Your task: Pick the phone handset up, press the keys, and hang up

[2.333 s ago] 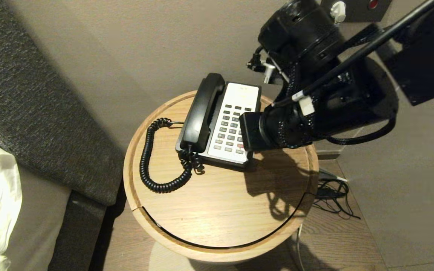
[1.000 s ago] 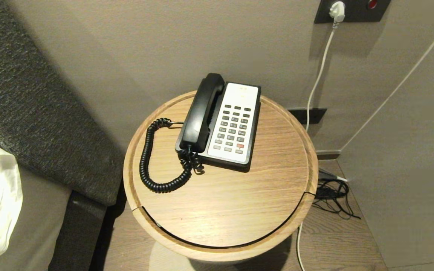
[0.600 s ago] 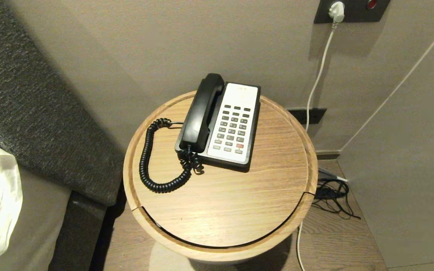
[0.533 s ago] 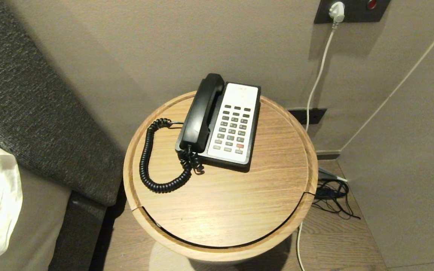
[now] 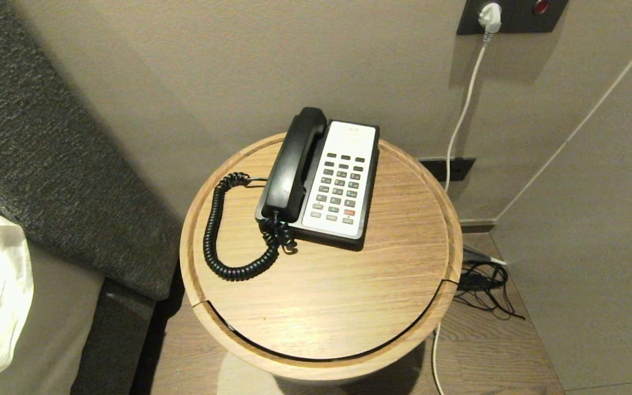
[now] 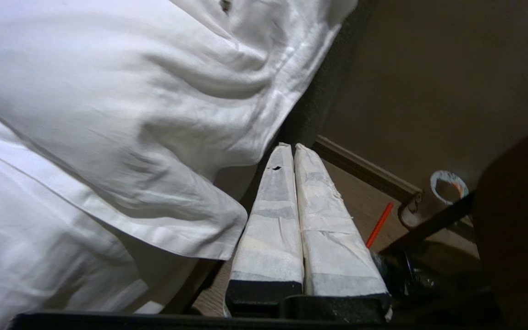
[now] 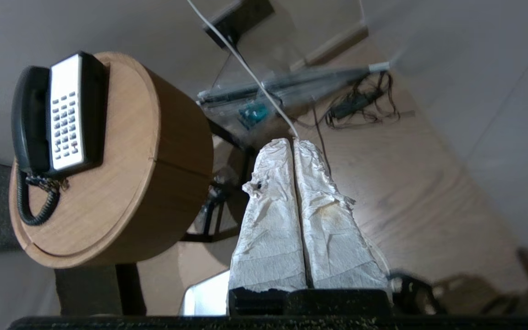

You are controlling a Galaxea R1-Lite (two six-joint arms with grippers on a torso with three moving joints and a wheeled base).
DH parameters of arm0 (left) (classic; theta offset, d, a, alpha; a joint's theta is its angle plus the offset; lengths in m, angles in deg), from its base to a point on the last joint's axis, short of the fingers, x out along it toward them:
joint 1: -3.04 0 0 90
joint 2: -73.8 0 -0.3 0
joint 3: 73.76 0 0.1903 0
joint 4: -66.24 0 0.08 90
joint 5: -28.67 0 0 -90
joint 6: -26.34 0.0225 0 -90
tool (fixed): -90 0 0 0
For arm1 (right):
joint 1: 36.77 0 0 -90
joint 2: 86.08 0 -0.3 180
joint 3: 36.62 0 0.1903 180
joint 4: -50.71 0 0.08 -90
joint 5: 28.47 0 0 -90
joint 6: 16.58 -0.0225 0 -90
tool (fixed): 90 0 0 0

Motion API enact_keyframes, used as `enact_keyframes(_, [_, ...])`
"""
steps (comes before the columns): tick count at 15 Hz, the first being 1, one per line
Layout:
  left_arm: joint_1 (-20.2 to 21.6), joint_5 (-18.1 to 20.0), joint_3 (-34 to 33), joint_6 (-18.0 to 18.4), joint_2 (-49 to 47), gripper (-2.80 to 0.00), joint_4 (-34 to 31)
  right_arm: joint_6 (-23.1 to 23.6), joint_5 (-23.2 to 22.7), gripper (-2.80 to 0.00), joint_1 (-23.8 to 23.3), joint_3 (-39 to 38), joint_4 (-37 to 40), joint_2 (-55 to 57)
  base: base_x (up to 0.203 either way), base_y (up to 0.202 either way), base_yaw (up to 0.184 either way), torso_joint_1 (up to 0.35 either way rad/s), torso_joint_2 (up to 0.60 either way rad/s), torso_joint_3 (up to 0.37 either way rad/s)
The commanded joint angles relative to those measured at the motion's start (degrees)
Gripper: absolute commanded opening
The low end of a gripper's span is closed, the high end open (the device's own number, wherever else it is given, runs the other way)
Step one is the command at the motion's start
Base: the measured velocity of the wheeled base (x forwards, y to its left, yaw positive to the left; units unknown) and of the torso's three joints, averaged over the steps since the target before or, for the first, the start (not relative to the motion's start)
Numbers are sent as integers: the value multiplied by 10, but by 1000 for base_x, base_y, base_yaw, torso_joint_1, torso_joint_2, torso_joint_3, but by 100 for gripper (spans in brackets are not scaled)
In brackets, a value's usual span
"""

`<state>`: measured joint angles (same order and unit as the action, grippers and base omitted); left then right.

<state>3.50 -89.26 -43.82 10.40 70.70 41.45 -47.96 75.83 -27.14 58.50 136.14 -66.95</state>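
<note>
Right arm (image 7: 294, 146) gone, phone handset (image 5: 293, 164) (apparently) cradled

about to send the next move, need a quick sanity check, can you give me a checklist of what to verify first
1. Handset seated on the phone base: ok, it lies along the base's left side.
2. Keypad unobstructed: ok, nothing covers the keys.
3. Coiled cord free: ok, it loops on the round table, snagged on nothing.
4. Left claw empty: ok, shut on nothing, beside the white bedding.
5. Right claw empty: ok, shut on nothing, off to the side of the table.
6. Arms clear of the phone: ok, neither shows in the head view.
</note>
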Motion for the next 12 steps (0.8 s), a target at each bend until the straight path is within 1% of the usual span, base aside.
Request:
enact_keyframes(1, [0,47,-27,16,30,-280,6,-29,3,-280,-7,-14,-3,-29,0,0,0,0,0,0])
enact_keyframes(3, [0,123,-34,46,29,-280,9,-33,2,-280,-19,-13,5,-27,0,0,0,0,0,0])
enact_keyframes(4, [0,160,-35,60,29,-280,9,-30,-1,-280,-46,2,9,-12,0,0,0,0,0,0])
enact_keyframes(5, [0,186,-37,67,29,-280,8,-15,-25,-280,-82,37,12,16,0,0,0,0,0,0])
enact_keyframes(6, [0,191,-37,69,29,-280,6,11,-85,-280,-113,58,10,31,0,0,0,0,0,0])
enact_keyframes(7, [0,195,-36,69,29,-280,3,28,-137,-280,-123,57,4,27,0,0,0,0,0,0])
enact_keyframes(9, [0,199,-35,69,29,-280,1,43,-151,-280,-125,1,-2,-24,0,0,0,0,0,0])
enact_keyframes(12, [0,201,-36,67,30,-280,2,49,-154,-280,-106,-67,38,-119,0,0,0,0,0,0])
